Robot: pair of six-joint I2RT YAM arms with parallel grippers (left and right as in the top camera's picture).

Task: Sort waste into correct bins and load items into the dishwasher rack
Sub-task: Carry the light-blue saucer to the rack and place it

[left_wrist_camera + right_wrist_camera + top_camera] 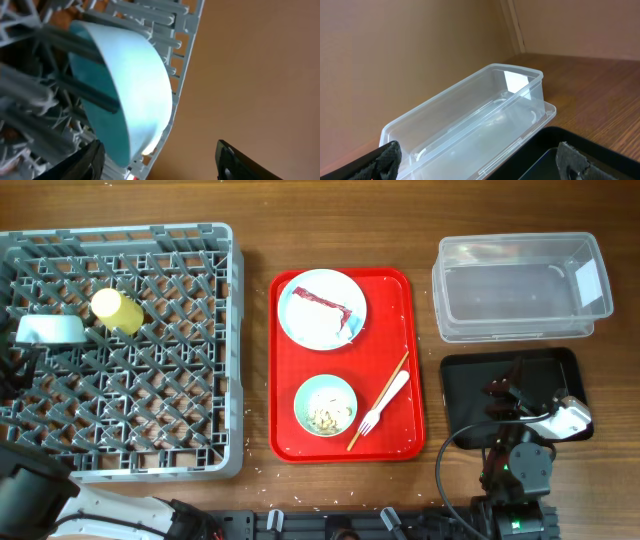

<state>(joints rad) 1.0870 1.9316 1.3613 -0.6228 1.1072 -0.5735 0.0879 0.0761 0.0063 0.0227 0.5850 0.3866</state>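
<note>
Two things sit in the rack: the cup and, near it by the left wall, the blue bowl, tipped up on its rim among the pegs. My left claw is spread wide, one finger either side of the bowl's lower edge. I can't see either one pressing on it (the left one looks very near, though).

I judge the step in hand to be taking hold of this bowl, so the grip is what matters. I want to close the fingers on the bowl's edge without rolling the bowl off its pegs. No sideways swing until I'm above the rack wall.

My right claw is also spread, with nothing in it, hovering over the black tray beside the tub. On the red tray wait the plate with the napkin, the green bowl, the fork and the chopsticks.
</note>
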